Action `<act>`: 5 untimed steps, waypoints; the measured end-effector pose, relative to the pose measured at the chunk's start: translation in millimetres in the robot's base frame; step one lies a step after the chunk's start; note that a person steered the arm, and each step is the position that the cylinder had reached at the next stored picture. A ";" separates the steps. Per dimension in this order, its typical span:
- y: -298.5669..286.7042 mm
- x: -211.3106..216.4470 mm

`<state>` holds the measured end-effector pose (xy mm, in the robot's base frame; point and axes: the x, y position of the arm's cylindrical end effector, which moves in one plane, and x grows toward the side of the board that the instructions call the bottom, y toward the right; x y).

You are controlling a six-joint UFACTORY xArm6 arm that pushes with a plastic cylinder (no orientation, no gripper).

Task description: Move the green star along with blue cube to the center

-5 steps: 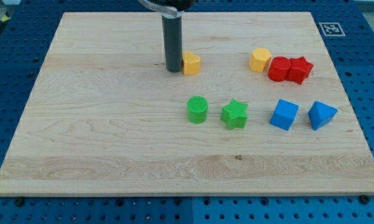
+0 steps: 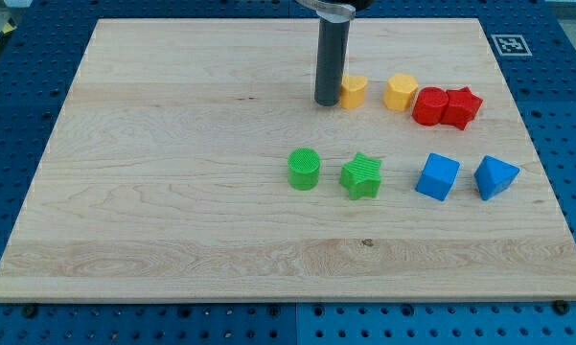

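Observation:
The green star (image 2: 361, 176) lies a little right of the board's middle, with the blue cube (image 2: 437, 176) to its right, a gap between them. My tip (image 2: 327, 102) stands well above the star toward the view's top, touching the left side of a small yellow block (image 2: 353, 91). It is apart from both the green star and the blue cube.
A green cylinder (image 2: 305, 169) sits just left of the star. A blue wedge-like block (image 2: 495, 176) lies right of the cube. A second yellow block (image 2: 400, 92), a red cylinder (image 2: 428, 105) and a red star (image 2: 462, 106) form a row at upper right on the wooden board (image 2: 172, 192).
My tip has moved to the view's right and pushed the small yellow block right with it, closer to the second yellow block. The green and blue blocks have not moved.

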<state>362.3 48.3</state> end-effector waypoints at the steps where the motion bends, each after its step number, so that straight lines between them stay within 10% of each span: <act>1: 6.7 -1.8; 5: 65.3 -4.9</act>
<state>357.4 113.6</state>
